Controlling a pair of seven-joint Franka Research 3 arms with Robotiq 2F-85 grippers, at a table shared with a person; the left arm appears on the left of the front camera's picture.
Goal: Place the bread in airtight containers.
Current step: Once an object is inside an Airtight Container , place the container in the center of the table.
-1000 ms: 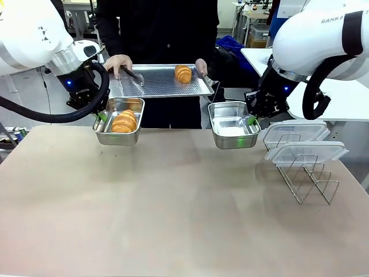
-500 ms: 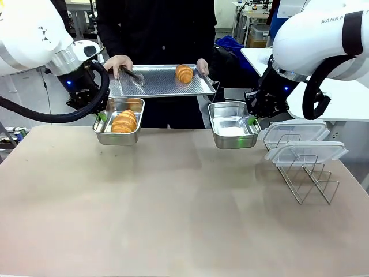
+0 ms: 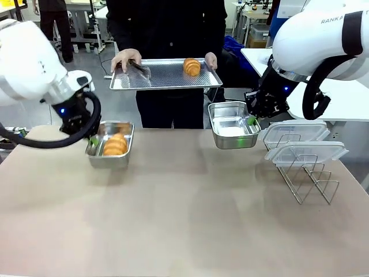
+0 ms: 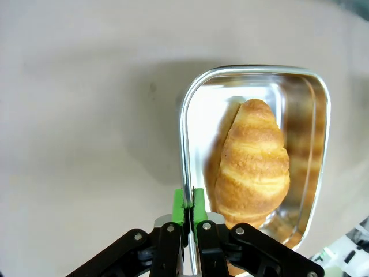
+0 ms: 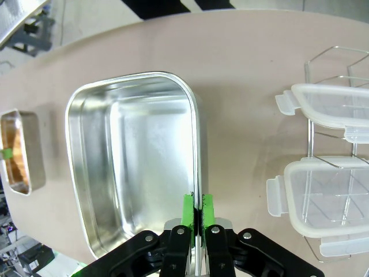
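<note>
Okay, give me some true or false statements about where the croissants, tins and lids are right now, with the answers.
1. The left gripper is shut on the rim of the left tin, which holds a croissant. True.
2. The right tin, gripped by the right gripper, holds bread too. False: it is empty.
3. A second croissant lies on the tray the person holds. True.
4. The clear lids are clipped onto the tins. False: they sit on the wire rack.
</note>
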